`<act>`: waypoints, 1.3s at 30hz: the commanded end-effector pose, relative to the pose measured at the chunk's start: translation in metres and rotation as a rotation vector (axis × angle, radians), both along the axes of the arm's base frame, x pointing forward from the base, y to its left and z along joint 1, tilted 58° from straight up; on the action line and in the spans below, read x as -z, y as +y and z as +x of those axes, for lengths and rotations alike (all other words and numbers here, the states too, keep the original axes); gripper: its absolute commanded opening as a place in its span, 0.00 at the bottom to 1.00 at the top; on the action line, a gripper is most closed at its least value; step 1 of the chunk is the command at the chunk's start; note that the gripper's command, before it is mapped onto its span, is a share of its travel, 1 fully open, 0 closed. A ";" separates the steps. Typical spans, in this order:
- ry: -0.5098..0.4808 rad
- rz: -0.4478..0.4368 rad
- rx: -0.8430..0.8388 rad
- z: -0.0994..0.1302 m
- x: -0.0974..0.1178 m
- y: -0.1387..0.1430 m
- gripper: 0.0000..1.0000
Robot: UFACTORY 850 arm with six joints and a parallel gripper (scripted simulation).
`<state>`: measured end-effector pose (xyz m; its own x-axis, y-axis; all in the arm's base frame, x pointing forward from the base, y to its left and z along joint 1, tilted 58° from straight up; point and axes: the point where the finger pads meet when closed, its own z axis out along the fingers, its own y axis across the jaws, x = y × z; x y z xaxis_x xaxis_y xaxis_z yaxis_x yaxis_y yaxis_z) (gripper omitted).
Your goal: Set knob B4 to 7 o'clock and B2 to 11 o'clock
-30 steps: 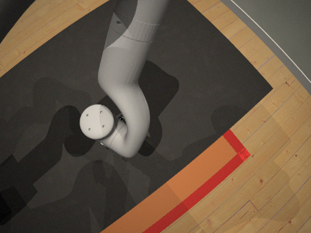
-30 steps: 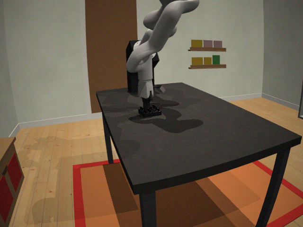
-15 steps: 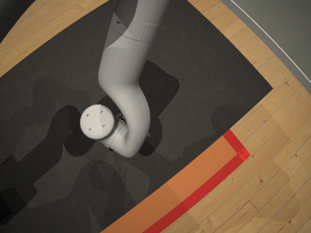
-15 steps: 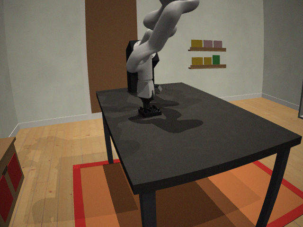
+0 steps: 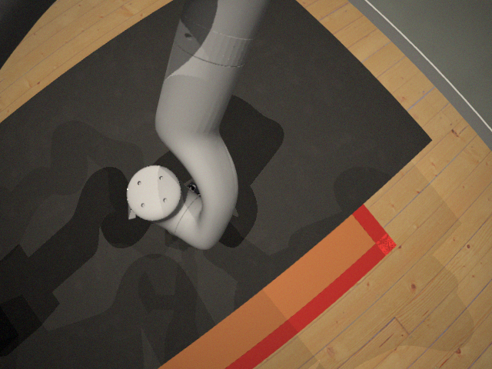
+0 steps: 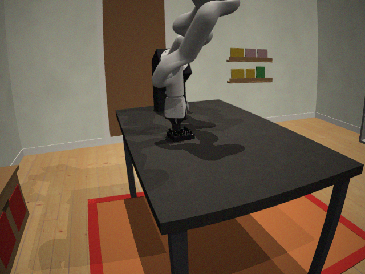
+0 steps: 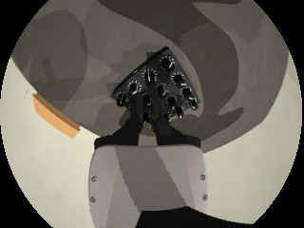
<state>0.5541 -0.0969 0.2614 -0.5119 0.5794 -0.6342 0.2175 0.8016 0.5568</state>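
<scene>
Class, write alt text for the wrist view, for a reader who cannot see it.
Two black gripper fingers reach over a dark, flat box of black knobs with white marks, hiding part of it; the box sits on a dark grey table.

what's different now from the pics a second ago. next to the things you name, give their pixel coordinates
The gripper (image 6: 177,129) (image 7: 146,101) has turned about its upright axis, its broad side now facing the exterior view; which way it turned I can't tell. Whether its fingers took hold of or let go of a knob isn't clear. The knob box (image 5: 194,187) (image 6: 185,137) (image 7: 136,76) and upper arm (image 5: 198,95) (image 6: 197,38) look unmoved.
</scene>
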 end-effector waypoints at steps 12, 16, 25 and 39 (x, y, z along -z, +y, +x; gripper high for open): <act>-0.055 -0.293 -0.181 0.000 0.000 0.000 0.08; -0.068 -0.366 -0.228 0.000 0.000 0.000 0.08; -0.089 -0.486 -0.305 0.000 0.000 0.000 0.08; -0.109 -0.602 -0.380 0.000 0.000 0.000 0.08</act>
<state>0.5541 -0.0969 0.2613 -0.5299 -0.0663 -0.8455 -0.1560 0.9876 0.0203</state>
